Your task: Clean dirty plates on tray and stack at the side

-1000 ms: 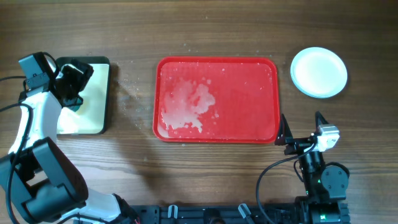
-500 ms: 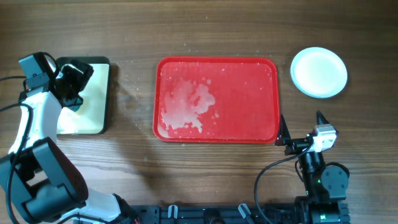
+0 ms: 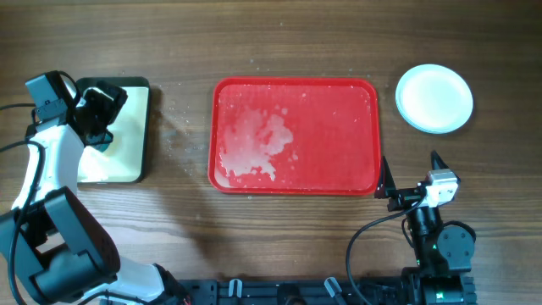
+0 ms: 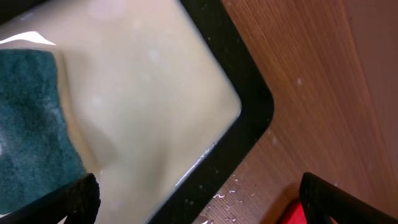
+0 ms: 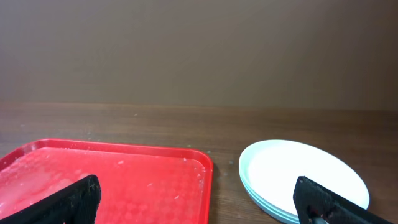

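Observation:
The red tray (image 3: pixel 339 127) lies mid-table with a white foamy smear at its left; it holds no plates. It also shows in the right wrist view (image 5: pixel 124 186). The plates (image 3: pixel 434 98) sit stacked at the back right, white on top, pale blue rims beneath (image 5: pixel 298 183). My left gripper (image 3: pixel 100 114) is open over the cream pan (image 3: pixel 127 140), its fingertips (image 4: pixel 199 202) empty. A green sponge (image 4: pixel 31 124) lies in the pan. My right gripper (image 3: pixel 411 182) is open and empty near the tray's front right corner, fingertips (image 5: pixel 199 202) apart.
The cream pan with black rim (image 4: pixel 249 106) stands at the far left. Water droplets speckle the wood (image 3: pixel 182 127) between pan and tray. Both arm bases and cables sit along the front edge.

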Controlling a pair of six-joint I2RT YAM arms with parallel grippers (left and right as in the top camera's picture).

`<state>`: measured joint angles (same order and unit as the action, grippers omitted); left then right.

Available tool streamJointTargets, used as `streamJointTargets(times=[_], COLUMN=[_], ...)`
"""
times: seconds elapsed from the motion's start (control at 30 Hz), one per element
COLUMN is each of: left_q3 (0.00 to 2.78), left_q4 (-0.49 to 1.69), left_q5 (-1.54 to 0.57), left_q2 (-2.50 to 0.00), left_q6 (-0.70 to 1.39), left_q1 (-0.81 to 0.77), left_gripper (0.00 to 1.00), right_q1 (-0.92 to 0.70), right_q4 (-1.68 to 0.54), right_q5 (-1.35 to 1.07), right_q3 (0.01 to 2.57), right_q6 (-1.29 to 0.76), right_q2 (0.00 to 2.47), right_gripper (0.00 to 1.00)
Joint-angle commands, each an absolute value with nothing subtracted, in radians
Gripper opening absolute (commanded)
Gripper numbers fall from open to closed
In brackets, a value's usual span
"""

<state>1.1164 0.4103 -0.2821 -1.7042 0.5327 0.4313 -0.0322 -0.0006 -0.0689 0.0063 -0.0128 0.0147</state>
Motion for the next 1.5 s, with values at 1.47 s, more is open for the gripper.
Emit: streamJointTargets(times=[1.47], left_q3=[0.181], left_q4=[0.149], left_q5=[-0.243], left_q2=[-0.070], left_q6=[0.109], left_q1=[0.075], left_gripper=[1.00], right_q1=[-0.038], right_q4=[0.001], right_q5=[-0.051], right_q3=[0.005], right_q6=[0.000], right_q2=[0.005], right_gripper=[1.00])
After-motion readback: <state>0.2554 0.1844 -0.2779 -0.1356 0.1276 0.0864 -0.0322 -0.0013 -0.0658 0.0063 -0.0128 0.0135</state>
